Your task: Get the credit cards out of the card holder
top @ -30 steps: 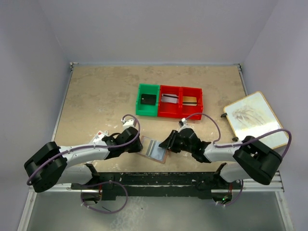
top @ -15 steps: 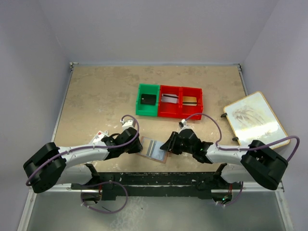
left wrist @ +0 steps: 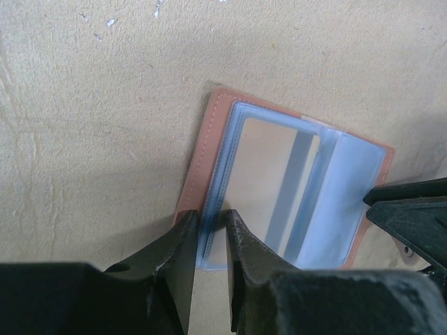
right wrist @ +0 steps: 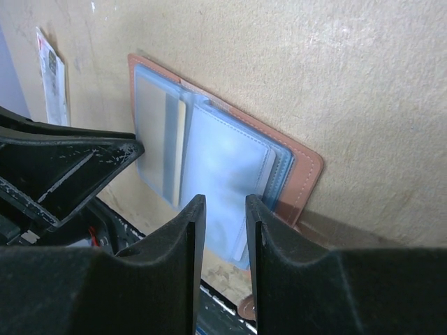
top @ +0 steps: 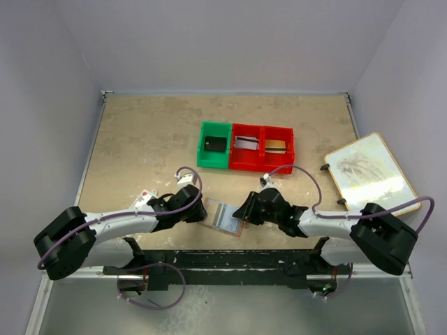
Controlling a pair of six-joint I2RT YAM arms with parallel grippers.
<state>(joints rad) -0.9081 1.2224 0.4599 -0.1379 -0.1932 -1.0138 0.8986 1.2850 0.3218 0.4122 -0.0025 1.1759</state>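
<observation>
The card holder (top: 225, 217) lies open near the table's front edge, reddish-brown outside (left wrist: 204, 143) with light blue sleeves (right wrist: 225, 164). A clear sleeve (left wrist: 272, 181) shows a pale face with a grey stripe; I cannot tell whether a card is in it. My left gripper (top: 203, 211) is low over the holder's left edge, jaws a narrow gap apart (left wrist: 210, 225) straddling the sleeve's rim. My right gripper (top: 242, 211) is over the right half, jaws slightly parted (right wrist: 225, 209) above a blue pocket. Nothing is visibly clamped in either.
A green bin (top: 214, 144) holds a dark card; two red bins (top: 262, 147) beside it each hold a card. A white packet with a red mark (top: 145, 195) lies by the left arm. A wood-framed board (top: 367, 172) rests at the right. The black front rail (top: 230, 259) runs close by.
The right arm's elbow has swung rightward and lower, and its gripper has edged slightly toward the front edge over the holder. The left gripper has stayed in place.
</observation>
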